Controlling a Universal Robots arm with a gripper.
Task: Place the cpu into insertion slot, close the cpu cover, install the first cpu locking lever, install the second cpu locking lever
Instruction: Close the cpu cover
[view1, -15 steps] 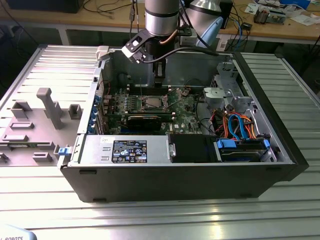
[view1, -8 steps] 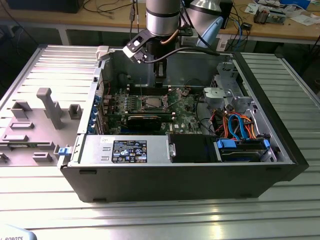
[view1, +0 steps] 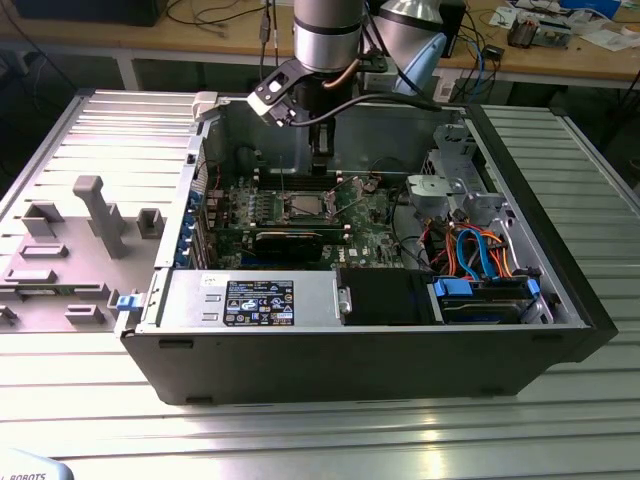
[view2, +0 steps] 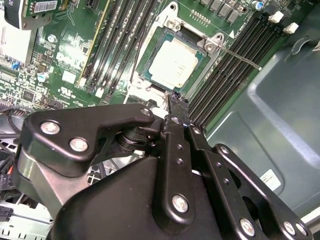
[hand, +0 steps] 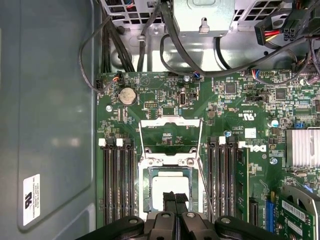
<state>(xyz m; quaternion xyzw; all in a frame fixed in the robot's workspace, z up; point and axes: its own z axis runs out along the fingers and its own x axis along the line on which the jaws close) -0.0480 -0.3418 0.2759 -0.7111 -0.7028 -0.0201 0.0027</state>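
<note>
First wrist view: clenched claw (hand: 176, 199) over seated cpu (hand: 161, 185); cpu cover (hand: 171, 121) open; closing wants square, gentle push.

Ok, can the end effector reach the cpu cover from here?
Likely yes. The cover is swung open just beyond the cpu, with nothing over it, and the end effector hovers right at the cpu.

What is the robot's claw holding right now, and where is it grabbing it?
Nothing. The gripper is shut and empty; the cpu lies in the insertion slot.
</note>
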